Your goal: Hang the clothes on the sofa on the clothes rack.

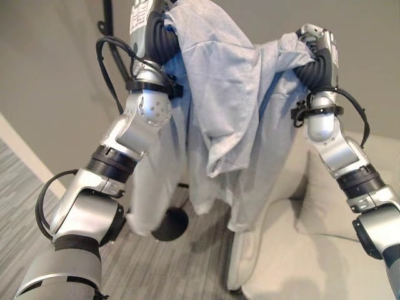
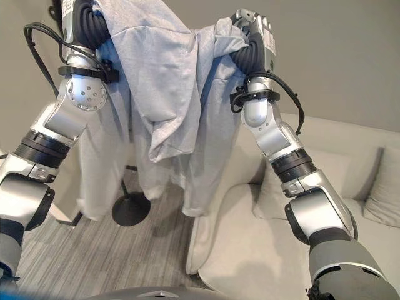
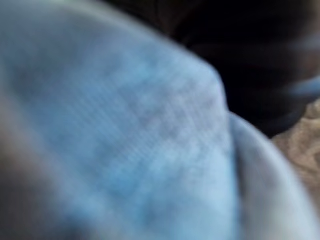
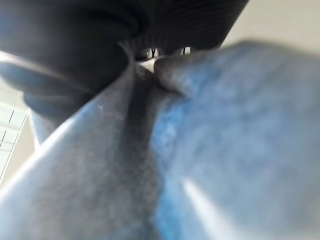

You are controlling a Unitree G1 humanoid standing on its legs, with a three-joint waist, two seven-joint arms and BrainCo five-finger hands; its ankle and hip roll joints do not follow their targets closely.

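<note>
Carry step: grey garment (image 1: 219, 106) lifted high off sofa (image 2: 262, 250), draped over both hands; left hand (image 1: 150, 28), right hand (image 2: 253, 37), fingers nearly closed on the cloth. Next: swing toward rack base (image 2: 130, 209), drape over.

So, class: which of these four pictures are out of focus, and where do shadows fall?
Left wrist view: the grey garment sits against the lens, fully blurred. Right wrist view: cloth soft too, with a dark fold of shadow down its middle. Both eye views: in focus; the hanging garment shades the floor near the rack's round base, and the sofa is softly shadowed, without glare.
</note>
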